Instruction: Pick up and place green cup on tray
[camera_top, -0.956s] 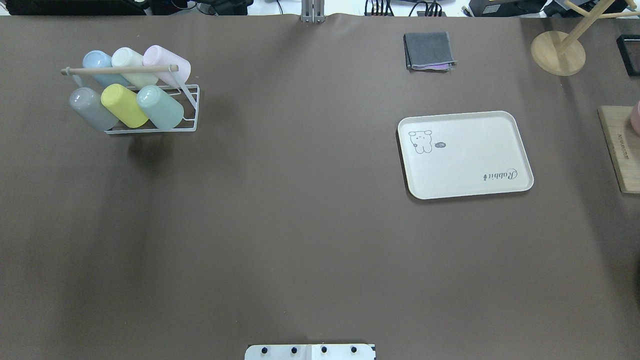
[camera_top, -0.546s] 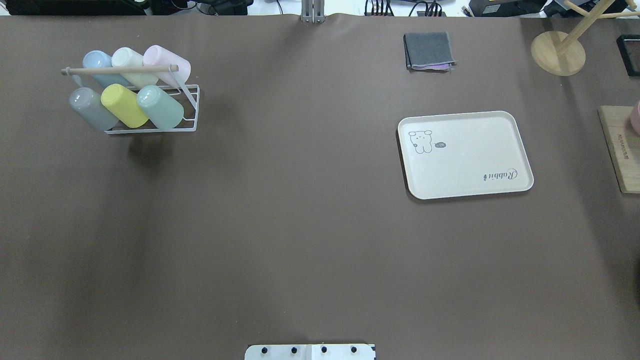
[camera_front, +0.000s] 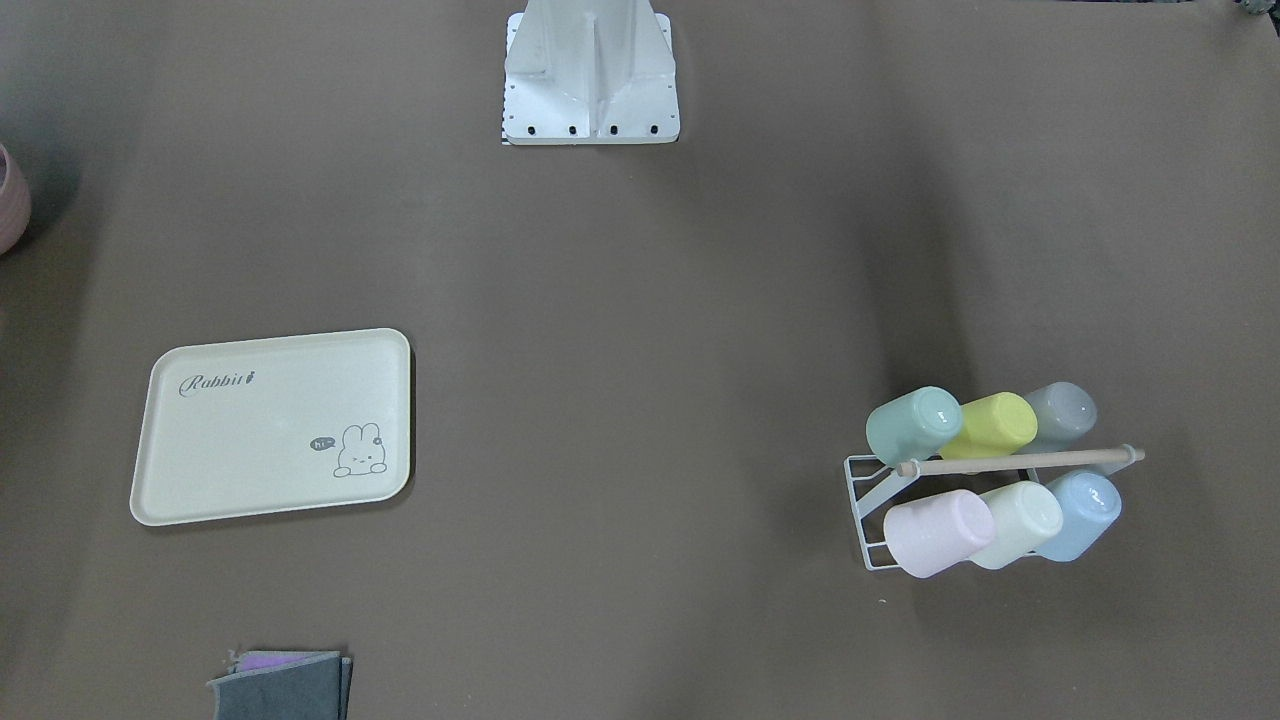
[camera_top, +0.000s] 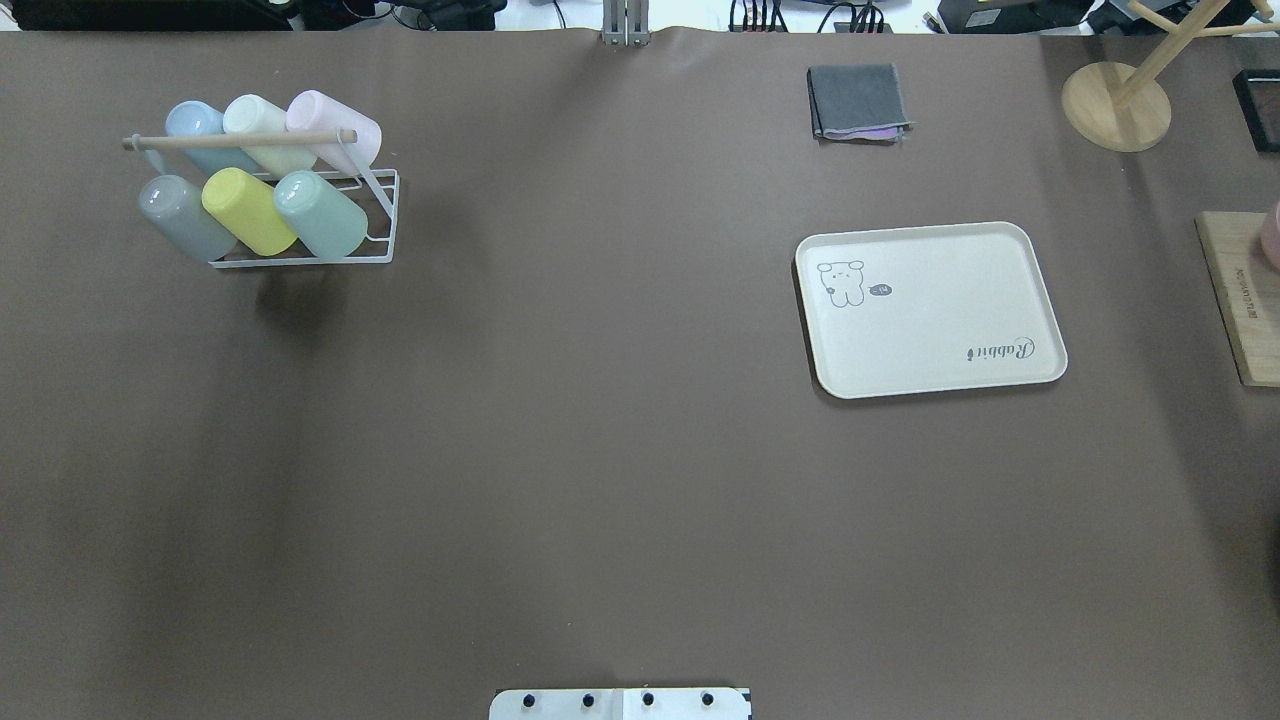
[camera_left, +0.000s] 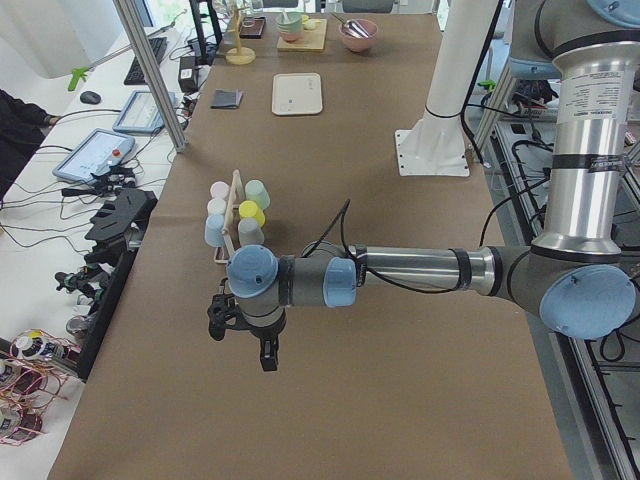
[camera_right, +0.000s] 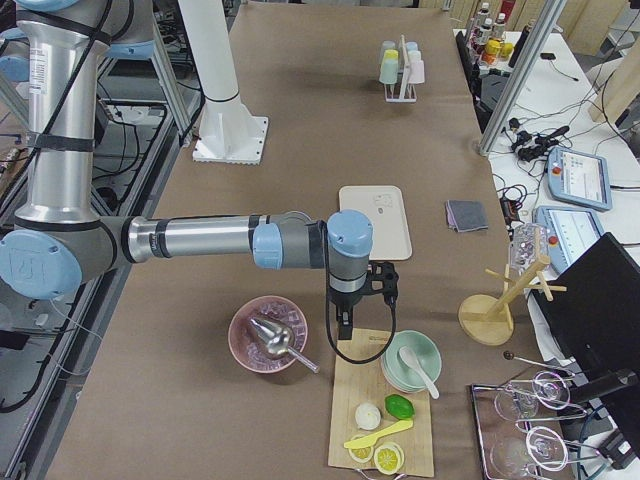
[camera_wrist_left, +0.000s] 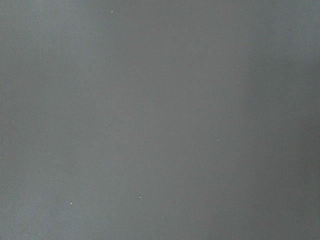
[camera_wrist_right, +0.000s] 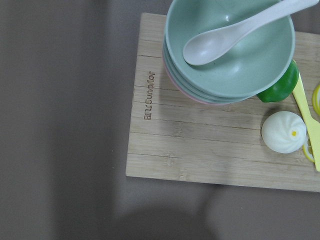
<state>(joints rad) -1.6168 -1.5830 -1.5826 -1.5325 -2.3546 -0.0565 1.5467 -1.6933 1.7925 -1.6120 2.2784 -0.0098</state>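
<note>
The mint green cup (camera_top: 320, 213) lies tilted on a white wire rack (camera_top: 385, 215) at the table's far left, in the front row beside a yellow cup (camera_top: 248, 210). It also shows in the front-facing view (camera_front: 912, 424). The cream Rabbit tray (camera_top: 930, 320) lies flat and empty at the right, and shows in the front-facing view too (camera_front: 250, 460). My left gripper (camera_left: 242, 340) hangs over bare table short of the rack. My right gripper (camera_right: 365, 300) hangs above a wooden board beyond the tray. Each shows only in a side view, so I cannot tell whether it is open or shut.
The rack also holds grey, blue, cream and pink cups under a wooden handle (camera_top: 240, 140). A folded grey cloth (camera_top: 858, 102) and a wooden stand (camera_top: 1115, 105) sit at the back right. A bamboo board (camera_wrist_right: 210, 145) carries stacked bowls (camera_wrist_right: 230, 55) and food.
</note>
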